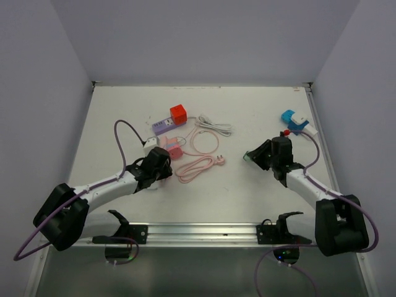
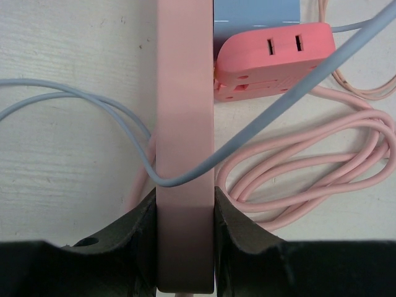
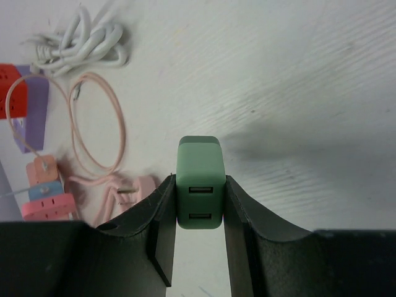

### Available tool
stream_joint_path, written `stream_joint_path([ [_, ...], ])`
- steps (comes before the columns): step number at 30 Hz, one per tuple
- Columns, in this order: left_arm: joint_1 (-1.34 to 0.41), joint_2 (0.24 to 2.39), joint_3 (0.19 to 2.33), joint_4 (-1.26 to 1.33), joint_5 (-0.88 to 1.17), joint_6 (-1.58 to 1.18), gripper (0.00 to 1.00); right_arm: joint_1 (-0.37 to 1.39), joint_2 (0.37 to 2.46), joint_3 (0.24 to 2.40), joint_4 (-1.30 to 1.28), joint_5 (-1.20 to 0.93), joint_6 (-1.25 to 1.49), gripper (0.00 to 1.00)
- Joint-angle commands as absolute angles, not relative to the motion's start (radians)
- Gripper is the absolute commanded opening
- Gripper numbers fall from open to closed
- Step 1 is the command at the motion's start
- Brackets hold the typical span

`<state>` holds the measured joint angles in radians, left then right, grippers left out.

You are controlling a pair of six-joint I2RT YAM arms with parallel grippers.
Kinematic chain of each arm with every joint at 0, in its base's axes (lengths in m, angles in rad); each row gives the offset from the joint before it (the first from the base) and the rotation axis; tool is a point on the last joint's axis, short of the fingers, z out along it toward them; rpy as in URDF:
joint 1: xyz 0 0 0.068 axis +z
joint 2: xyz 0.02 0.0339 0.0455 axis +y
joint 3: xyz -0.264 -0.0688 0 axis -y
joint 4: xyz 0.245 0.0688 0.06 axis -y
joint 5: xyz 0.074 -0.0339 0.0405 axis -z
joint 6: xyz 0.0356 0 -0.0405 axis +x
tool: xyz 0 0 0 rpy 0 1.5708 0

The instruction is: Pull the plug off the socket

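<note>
My left gripper (image 1: 162, 162) is shut on a long pink socket bar (image 2: 184, 124), with its jaws pressed on both sides of the bar's near end (image 2: 184, 229). A grey-blue cable (image 2: 260, 124) crosses over the bar. My right gripper (image 1: 250, 156) is shut on a green two-port USB plug (image 3: 199, 185), gripped at its sides (image 3: 199, 210). It holds the plug over bare table right of centre, well apart from the pink socket (image 1: 175, 150).
A pink socket head (image 2: 275, 59) and coiled pink cable (image 1: 197, 166) lie by the left gripper. A red cube (image 1: 178, 114), purple strip (image 1: 163, 127) and white cable (image 1: 213, 127) lie behind. A blue-white adapter (image 1: 296, 121) sits far right. Walls ring the table.
</note>
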<state>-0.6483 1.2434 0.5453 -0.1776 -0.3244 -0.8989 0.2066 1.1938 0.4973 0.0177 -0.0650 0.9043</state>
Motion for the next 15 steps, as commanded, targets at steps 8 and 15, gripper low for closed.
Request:
stream_joint_path([
  [8,-0.646,1.270,0.558,-0.192,-0.304,-0.879,0.21,0.012,1.353,0.434,0.259,-0.198,0.865,0.26],
  [15,-0.646,1.272,0.566,-0.201,-0.302,-0.877,0.34,0.003,1.293,0.405,0.203,-0.167,0.838,0.57],
])
